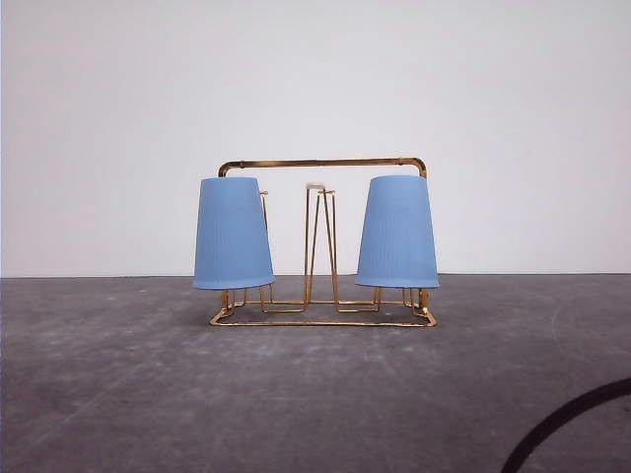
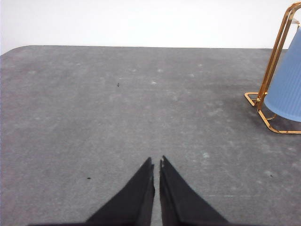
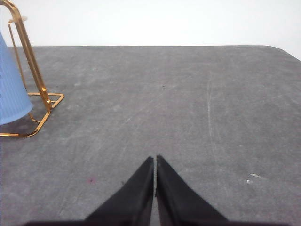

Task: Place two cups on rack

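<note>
Both cups sit upside down on the rack (image 1: 322, 317), wide mouth down and narrow end up. The left cup (image 1: 232, 234) hangs over a prong at the left end, and the right cup (image 1: 397, 233) hangs over a prong at the right end. Each one stands tall, leaning out just a little at the top. Between them a bare prong (image 1: 317, 241) with a white tip stands free. The gold handle bar runs across behind the cup tops. The rack stands on the gray bench (image 1: 118, 384), in the middle and toward the back.

To me the job looks done, so the next move needs no reaching in.

The left claw (image 2: 156, 162) is pinched shut with nothing in it, low over bare bench. In the left wrist view the rack's left end and the left cup show ahead and off to the claw's right, well apart from it.

The right claw (image 3: 155, 160) is shut too, and it holds nothing. In the right wrist view the rack's right end and the right cup show ahead and off to its left, well apart as well.

Each arm is nearer to the cup on its own side. Neither claw touches a cup or the rack.
</note>
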Controlling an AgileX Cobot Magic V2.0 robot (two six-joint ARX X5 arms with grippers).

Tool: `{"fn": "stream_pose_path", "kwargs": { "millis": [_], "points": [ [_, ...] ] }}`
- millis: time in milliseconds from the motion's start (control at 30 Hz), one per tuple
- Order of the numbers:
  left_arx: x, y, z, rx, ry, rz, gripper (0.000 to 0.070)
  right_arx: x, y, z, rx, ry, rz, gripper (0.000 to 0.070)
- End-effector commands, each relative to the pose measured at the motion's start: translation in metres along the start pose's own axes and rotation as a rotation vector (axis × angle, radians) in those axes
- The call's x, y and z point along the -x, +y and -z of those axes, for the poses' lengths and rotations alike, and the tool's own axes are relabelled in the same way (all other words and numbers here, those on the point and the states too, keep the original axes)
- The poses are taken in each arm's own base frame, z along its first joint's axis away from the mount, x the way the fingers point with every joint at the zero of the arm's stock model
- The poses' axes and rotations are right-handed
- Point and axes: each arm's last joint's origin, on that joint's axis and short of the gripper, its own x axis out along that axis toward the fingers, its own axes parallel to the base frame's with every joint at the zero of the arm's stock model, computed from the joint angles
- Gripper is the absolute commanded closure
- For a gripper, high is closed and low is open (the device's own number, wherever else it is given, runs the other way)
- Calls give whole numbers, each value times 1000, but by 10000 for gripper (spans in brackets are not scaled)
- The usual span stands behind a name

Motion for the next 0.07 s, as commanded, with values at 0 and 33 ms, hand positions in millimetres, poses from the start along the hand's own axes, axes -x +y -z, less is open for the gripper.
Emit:
{"fn": "stream_pose_path", "kwargs": {
  "millis": [0, 33],
  "points": [
    [-1, 0, 3, 4, -2, 2, 700, 0, 0, 0, -3, -7, -2, 695],
    [-1, 0, 3, 4, -2, 2, 700, 0, 0, 0, -3, -7, -2, 695]
  ]
}}
